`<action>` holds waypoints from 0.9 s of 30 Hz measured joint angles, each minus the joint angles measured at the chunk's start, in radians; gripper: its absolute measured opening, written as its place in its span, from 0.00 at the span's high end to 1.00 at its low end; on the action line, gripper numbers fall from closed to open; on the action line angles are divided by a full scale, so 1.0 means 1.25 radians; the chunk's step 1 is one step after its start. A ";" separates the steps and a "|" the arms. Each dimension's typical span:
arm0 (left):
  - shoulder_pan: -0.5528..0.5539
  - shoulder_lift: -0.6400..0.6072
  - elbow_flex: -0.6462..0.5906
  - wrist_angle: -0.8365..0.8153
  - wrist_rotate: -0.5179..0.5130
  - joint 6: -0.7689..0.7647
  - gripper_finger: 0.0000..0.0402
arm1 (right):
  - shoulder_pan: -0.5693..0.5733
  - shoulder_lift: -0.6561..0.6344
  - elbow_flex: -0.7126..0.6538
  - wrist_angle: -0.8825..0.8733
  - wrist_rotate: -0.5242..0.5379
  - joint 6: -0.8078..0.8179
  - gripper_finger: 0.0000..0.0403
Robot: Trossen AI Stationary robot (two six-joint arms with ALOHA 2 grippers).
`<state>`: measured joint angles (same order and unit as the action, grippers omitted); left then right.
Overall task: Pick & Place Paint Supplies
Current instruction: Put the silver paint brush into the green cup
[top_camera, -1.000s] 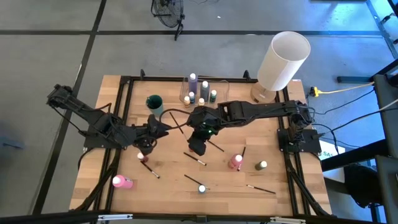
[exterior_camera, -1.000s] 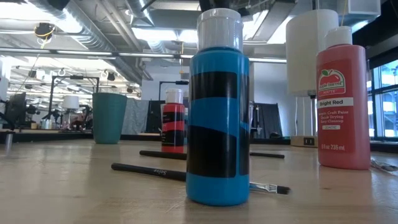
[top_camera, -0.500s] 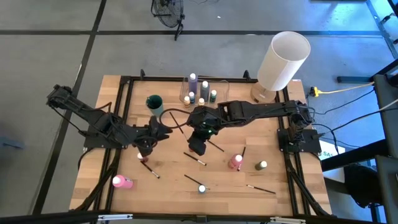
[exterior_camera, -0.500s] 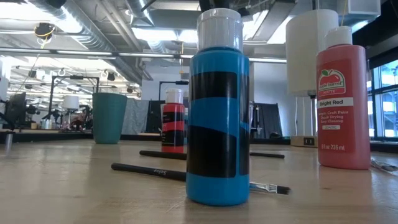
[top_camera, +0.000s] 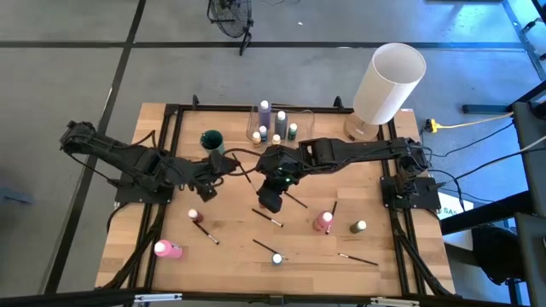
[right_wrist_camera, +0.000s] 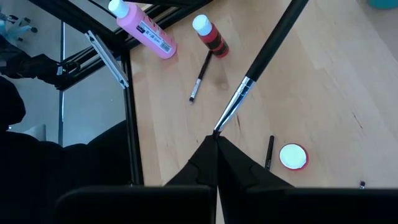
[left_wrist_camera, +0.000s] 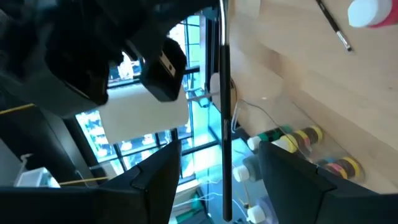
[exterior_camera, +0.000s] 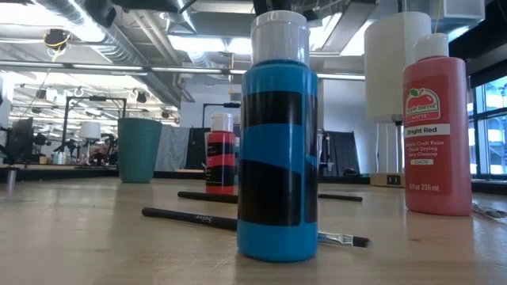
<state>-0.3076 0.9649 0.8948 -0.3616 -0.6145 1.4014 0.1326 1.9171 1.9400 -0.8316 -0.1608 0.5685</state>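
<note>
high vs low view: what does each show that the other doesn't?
High only: the left arm and right arm, the clear container of bottles, a pink bottle standing upright.
Low only: the blue bottle side-on with black bands, the red bottle labelled Bright Red, ceiling ducts.
Both: teal cup, white cylinder.

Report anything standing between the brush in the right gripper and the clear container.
Nothing visible does. The right gripper, shut on the paintbrush, is near the clear container; the left gripper and teal cup stand off to the side.
</note>
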 joint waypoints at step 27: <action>0.013 0.111 -0.001 0.085 -0.096 0.041 0.48 | 0.000 0.000 0.000 -0.001 0.000 -0.007 1.00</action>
<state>-0.2915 1.1037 0.8940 -0.2559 -0.7344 1.4524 0.1322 1.9167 1.9400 -0.8330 -0.1608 0.5602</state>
